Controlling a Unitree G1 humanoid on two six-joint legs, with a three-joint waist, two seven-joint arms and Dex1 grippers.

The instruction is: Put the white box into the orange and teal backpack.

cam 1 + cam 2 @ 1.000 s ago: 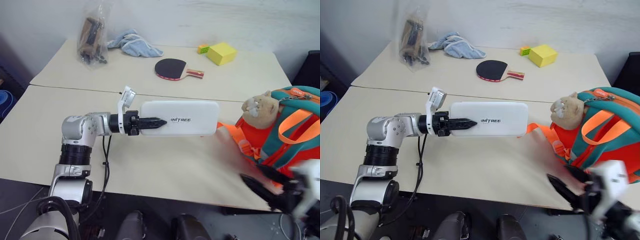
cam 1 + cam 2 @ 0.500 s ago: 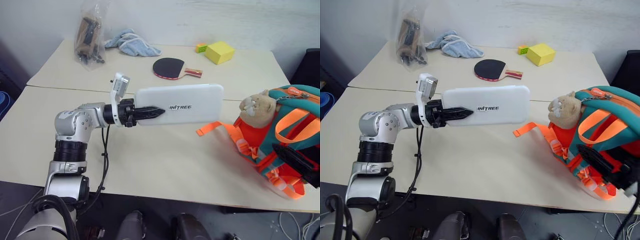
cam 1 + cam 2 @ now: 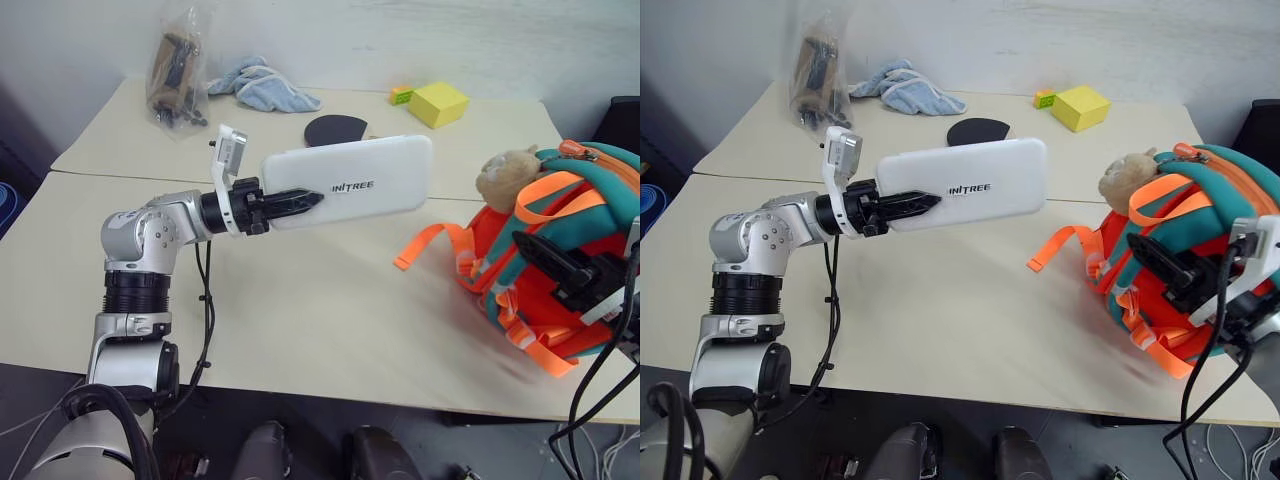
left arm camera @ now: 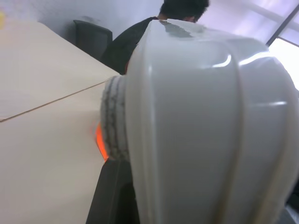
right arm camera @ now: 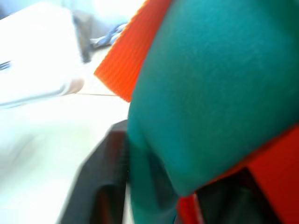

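Left eye view: left gripper (image 3: pixel 300 201) clamps flat white rectangular box (image 3: pixel 365 177) in midair. Right gripper (image 3: pixel 535 252) touches orange and teal fabric backpack (image 3: pixel 590 190); jaw gap unclear.

The white box (image 3: pixel 345 183) is covering most of the paddle (image 3: pixel 335 129), leaving just a dark arc showing. The orange and teal backpack (image 3: pixel 575 250) is running off the picture's edge, and the right gripper (image 3: pixel 545 262) is pressing into its fabric, grip unclear.
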